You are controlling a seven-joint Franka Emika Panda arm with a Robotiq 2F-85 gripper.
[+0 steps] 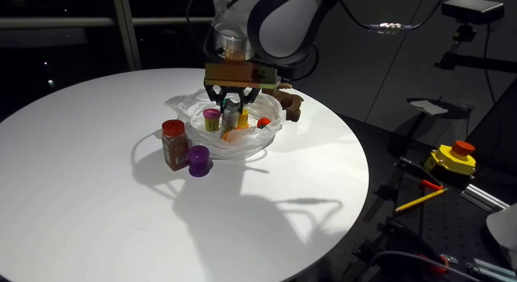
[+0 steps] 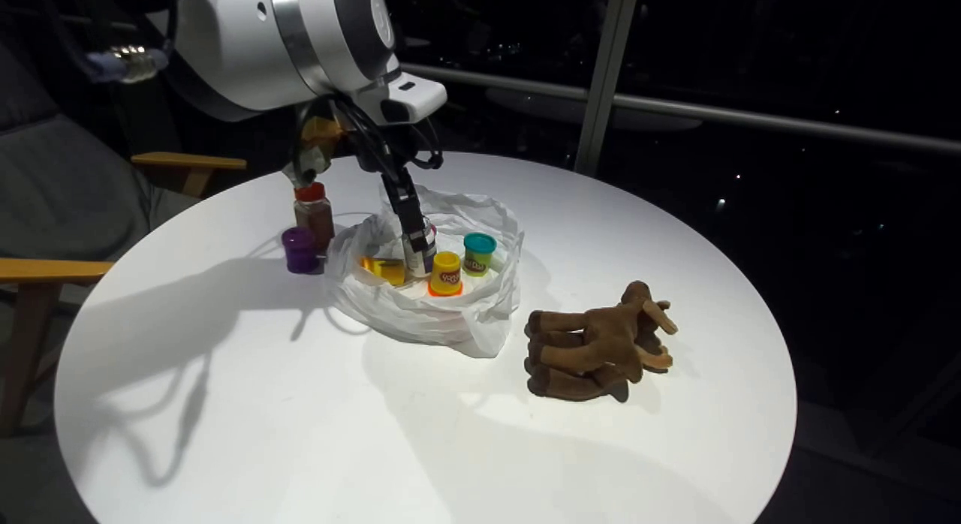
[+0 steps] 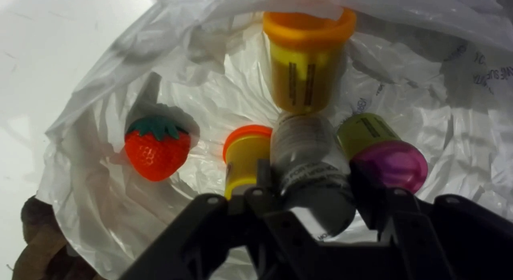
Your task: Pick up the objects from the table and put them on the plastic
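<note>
Inside wrinkled plastic (image 2: 450, 325), clasped clear jar (image 3: 302, 141) between jaws of gripper (image 1: 232, 109); held long axis roughly upright, flanked by red-rimmed yellow cup (image 3: 248, 153) and pink-lidded cup (image 3: 394, 165); probably called for release, then straight-up retreat.

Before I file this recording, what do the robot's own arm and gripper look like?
The arm has rounded white shells, a silvery band and black joint parts. Black cables loop beside it, and a shiny connector shows on one. The gripper is black with slim jointed fingers; above them is an orange-brown block with a yellowish edge. No lettering is legible.
</note>
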